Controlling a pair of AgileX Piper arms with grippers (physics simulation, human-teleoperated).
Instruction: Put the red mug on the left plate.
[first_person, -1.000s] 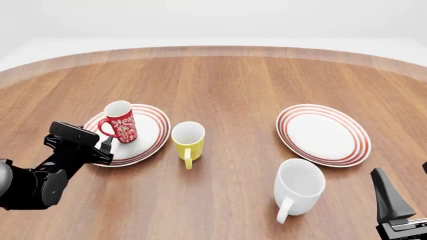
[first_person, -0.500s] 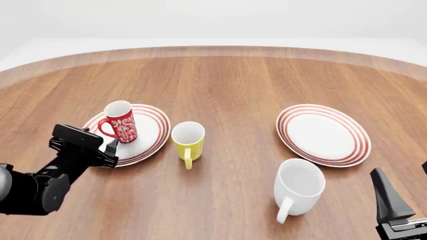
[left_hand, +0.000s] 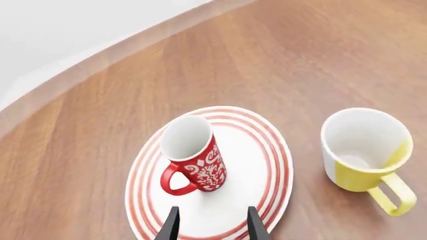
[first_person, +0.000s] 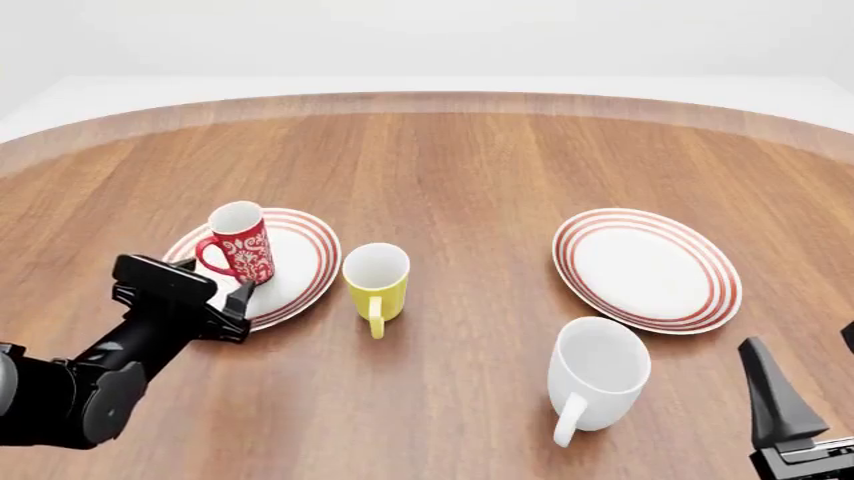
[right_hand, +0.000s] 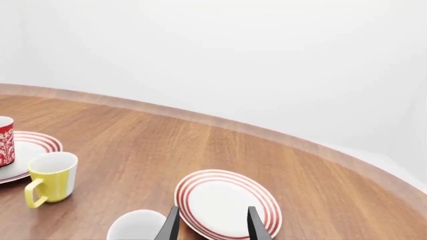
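Note:
The red mug (first_person: 239, 245) with its white floral pattern stands upright on the left plate (first_person: 304, 262), a white plate with red rings. In the left wrist view the red mug (left_hand: 194, 159) sits on the plate (left_hand: 275, 167) with its handle towards the camera. My left gripper (first_person: 236, 299) hovers at the plate's near edge, a little apart from the mug. It is open (left_hand: 212, 226) with nothing between its fingers. My right gripper (first_person: 806, 385) is low at the near right, open (right_hand: 212, 225) and holding nothing.
A yellow mug (first_person: 376, 286) stands just right of the left plate. A larger white mug (first_person: 597, 374) stands in front of the second ringed plate (first_person: 646, 268) on the right. The wooden table's straight far edge (first_person: 427, 101) runs across the back.
The left arm has moved slightly right, close to the red mug. The mug stays upright on the plate. The right arm has not moved.

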